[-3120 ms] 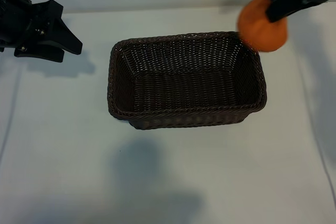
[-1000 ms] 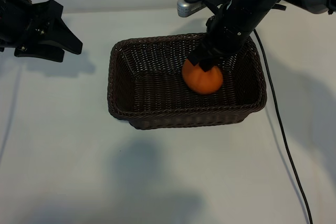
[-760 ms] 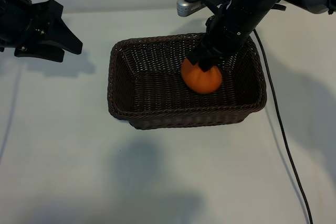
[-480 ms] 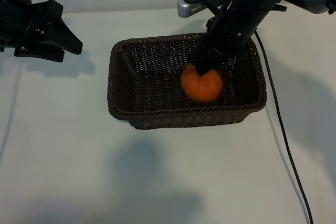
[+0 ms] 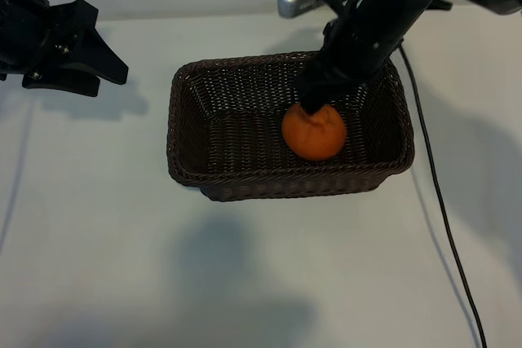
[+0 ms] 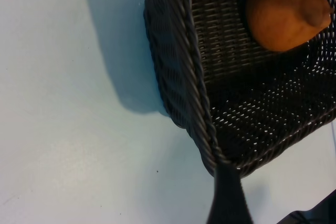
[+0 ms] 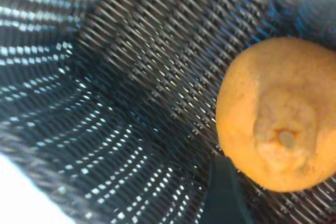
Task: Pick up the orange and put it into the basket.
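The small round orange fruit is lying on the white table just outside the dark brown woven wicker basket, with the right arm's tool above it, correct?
Not quite. The small round orange fruit lies inside the dark brown woven wicker basket, on its woven floor, not on the white table outside. The exterior view shows this. The right arm's tool is indeed above it.

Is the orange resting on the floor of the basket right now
Touching. In the right wrist view the orange lies directly on the basket's woven floor with no gap; the exterior view shows it inside too.
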`<state>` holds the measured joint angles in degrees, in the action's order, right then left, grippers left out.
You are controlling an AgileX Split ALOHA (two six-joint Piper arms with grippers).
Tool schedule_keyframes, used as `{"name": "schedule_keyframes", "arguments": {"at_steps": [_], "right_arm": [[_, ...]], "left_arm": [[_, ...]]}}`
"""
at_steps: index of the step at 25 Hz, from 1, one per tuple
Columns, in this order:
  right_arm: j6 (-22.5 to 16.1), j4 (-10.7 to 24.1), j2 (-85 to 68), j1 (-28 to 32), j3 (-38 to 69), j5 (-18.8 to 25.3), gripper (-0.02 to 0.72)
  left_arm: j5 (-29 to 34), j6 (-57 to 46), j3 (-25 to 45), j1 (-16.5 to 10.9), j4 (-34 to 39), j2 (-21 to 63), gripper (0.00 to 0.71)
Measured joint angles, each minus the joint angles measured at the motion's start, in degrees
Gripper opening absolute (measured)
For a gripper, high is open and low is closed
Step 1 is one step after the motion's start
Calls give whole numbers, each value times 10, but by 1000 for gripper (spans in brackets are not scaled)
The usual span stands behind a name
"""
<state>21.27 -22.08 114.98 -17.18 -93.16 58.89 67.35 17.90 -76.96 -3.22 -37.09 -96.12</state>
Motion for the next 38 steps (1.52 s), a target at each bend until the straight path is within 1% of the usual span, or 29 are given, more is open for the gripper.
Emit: {"name": "schedule_keyframes", "arguments": {"at_steps": [11, 19, 21, 25, 29, 38], "right_arm": [[-3, -1, -92, 0, 0, 12, 466], [-14, -1, -100, 7, 0, 27, 466], [-14, -1, -102, 20, 0, 39, 466], [-9, 0, -112, 55, 0, 76, 466], [3, 1, -132, 89, 0, 104, 466], [32, -1, -150, 168, 0, 110, 465]], "left_arm": [[0, 0, 0, 0, 0, 0, 518], [0, 2, 0, 0, 0, 0, 518], [0, 2, 0, 0, 0, 0, 518], [0, 2, 0, 0, 0, 0, 518], [0, 2, 0, 0, 0, 0, 518], [0, 2, 0, 0, 0, 0, 519]]}}
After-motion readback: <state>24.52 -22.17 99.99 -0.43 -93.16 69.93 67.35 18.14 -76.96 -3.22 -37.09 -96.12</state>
